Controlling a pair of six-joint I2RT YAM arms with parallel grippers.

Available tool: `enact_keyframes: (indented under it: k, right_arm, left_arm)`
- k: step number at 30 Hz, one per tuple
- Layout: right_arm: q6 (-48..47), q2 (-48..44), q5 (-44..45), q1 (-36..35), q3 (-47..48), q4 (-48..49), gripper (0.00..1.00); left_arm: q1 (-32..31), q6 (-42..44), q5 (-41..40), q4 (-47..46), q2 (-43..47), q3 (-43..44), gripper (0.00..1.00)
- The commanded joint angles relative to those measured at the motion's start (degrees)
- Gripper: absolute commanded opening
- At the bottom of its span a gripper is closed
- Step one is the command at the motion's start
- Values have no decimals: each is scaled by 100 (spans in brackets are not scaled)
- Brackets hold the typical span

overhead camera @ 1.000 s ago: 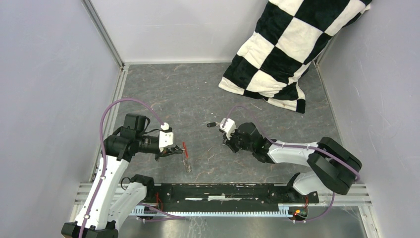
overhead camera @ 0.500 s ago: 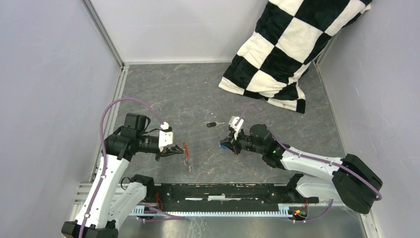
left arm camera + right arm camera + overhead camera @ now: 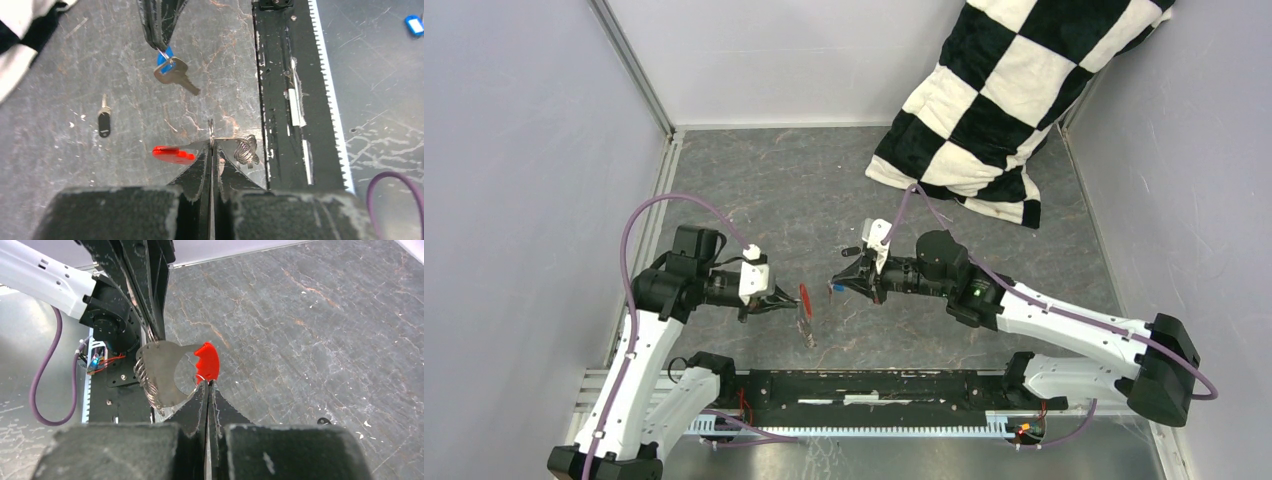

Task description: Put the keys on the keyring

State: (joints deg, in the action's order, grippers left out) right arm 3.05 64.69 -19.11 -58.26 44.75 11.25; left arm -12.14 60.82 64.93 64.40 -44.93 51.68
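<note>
My left gripper (image 3: 781, 300) is shut on the keyring's thin metal loop (image 3: 211, 134). Its red tag (image 3: 172, 154) sticks out to one side and a wire coil (image 3: 246, 150) to the other, and it hangs well above the table. My right gripper (image 3: 837, 283) is shut on the small ring of the blue-headed key (image 3: 170, 67), which dangles a short way in front of the keyring. In the right wrist view the red tag (image 3: 207, 361) sits just past my right gripper (image 3: 207, 386), and the blue key is hidden. The black-headed key (image 3: 104, 120) lies on the table.
A black-and-white checkered pillow (image 3: 1014, 100) leans in the back right corner. A black toothed rail (image 3: 884, 385) runs along the table's front edge. A small blue object (image 3: 414, 24) lies beyond that rail. Grey walls close in the left, right and back.
My right arm has swung left with the blue key, from near the black key to just in front of the keyring. My left gripper has kept hold of the keyring almost in place.
</note>
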Motion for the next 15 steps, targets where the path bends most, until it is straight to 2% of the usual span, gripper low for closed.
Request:
enact_keyframes:
  k: [1,9,12,15]
  right_arm:
    - [-163,67,-3,-99,597,-835,0]
    - [-259,183,-79,-264,1281,-1672,0]
    - [-560,87,-54,-302,1386,-1869,0]
    - [-1038,-150,-95,-355,1282,-1867,0]
  left_arm:
    - [-25,711,247,-32,247,245,2]
    - [-25,1693,226,-20,570,336,2]
    - [-25,2305,158,-33,771,321,2]
    - [-25,2482,310,-33,841,372,2]
